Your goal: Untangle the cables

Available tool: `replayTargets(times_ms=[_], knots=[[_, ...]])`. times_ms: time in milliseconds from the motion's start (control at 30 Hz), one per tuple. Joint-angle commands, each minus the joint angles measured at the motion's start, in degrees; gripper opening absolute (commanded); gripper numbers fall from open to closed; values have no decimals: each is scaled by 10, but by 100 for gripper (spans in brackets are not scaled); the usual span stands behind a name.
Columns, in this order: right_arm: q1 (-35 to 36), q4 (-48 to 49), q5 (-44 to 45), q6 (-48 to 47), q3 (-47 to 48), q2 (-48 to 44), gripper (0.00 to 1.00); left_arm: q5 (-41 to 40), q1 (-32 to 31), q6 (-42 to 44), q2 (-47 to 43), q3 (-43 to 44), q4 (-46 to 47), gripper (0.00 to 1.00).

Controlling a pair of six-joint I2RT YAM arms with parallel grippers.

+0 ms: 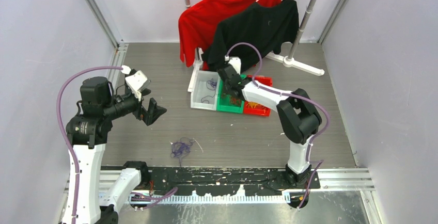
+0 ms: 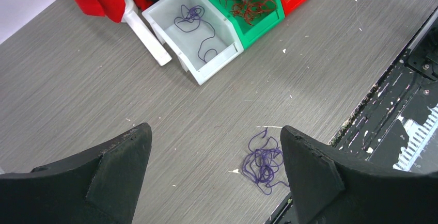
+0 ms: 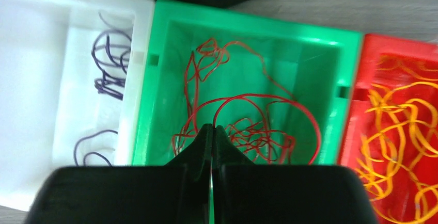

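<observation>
A loose bundle of purple cables [image 1: 181, 147] [image 2: 263, 159] lies on the table near the front edge. My left gripper [image 1: 152, 111] [image 2: 214, 131] hangs open above the table, left of that bundle, holding nothing. My right gripper [image 1: 232, 87] [image 3: 213, 127] is over the green bin [image 1: 230, 108] [image 3: 248, 15], shut on a strand of the dark red cable [image 3: 248, 136] that loops down into the bin. More purple cable [image 2: 193, 20] [image 3: 108, 69] lies in the white bin [image 1: 204, 100] [image 2: 217, 64]. Yellow-orange cables [image 3: 403, 126] fill the red bin [image 1: 256, 111] [image 3: 361, 79].
The three bins stand side by side at mid-table. Behind them a red shirt [image 1: 199, 20] and a black shirt [image 1: 258, 25] hang on a rack with a white base [image 1: 304, 66]. A black rail [image 1: 217, 175] runs along the front edge.
</observation>
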Motion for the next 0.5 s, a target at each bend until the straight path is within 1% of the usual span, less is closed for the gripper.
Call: replayTargets(times_ms=[0,67,133,233,300,400,467], knots=[[20,-3,-28,-24,39,28,1,8,0,6,-8,8,13,94],[28,-4,-39,-27,49,38,2,8,0,7,-7,7,13,94],[32,-3,-45,-27,57,43,8,8,0,7,-7,7,12,94],[30,3,-48,-21,56,32,18,7,0,11,-8,9,9,94],[25,10,-56,-16,51,16,29,6,0,12,-8,7,9,94],[14,6,-103,-7,57,-6,42,8,0,11,-8,5,8,94],[8,-11,-135,-6,75,-17,48,10,0,11,-9,4,8,94]])
